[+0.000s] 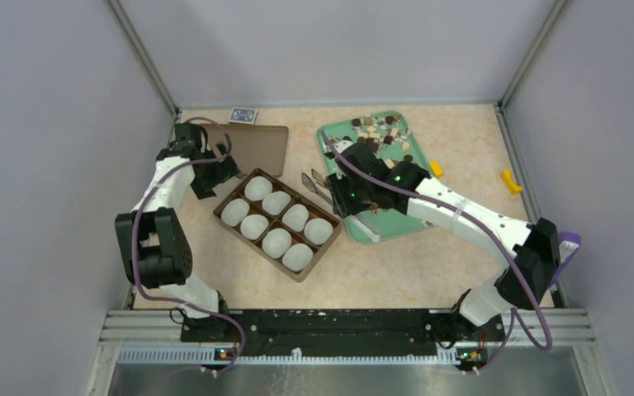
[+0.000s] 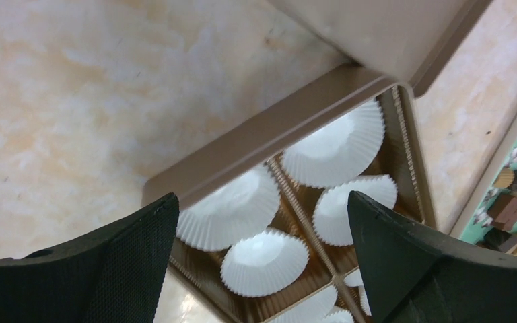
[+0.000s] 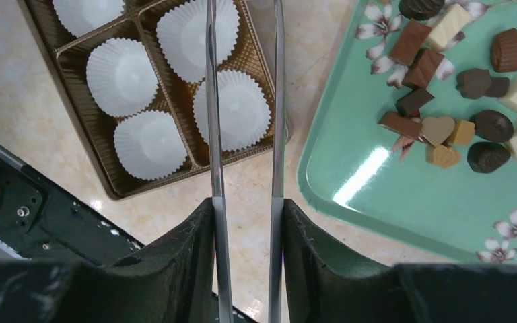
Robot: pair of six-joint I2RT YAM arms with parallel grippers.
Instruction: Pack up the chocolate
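Dark, tan and cream chocolate pieces (image 1: 377,128) scattered on far end of green flowered tray (image 1: 388,227), right of centre; no shared heading or long axis.
Right claw (image 3: 246,205) narrow, clamping thin silver tongs (image 3: 211,101) pointing left at brown eight-cup box (image 3: 74,114); left claw (image 2: 261,202) wide, holding nothing.

Right end effector (image 3: 246,222) clamps metal tongs (image 3: 211,101), whose blades run parallel and slightly apart, with the tips cut off at the top. The blades cross a brown box (image 3: 104,131) of white paper cups (image 3: 121,75). To the right, a green floral tray (image 3: 404,195) holds mixed chocolate (image 3: 437,128). Beige marbled counter (image 3: 13,87).
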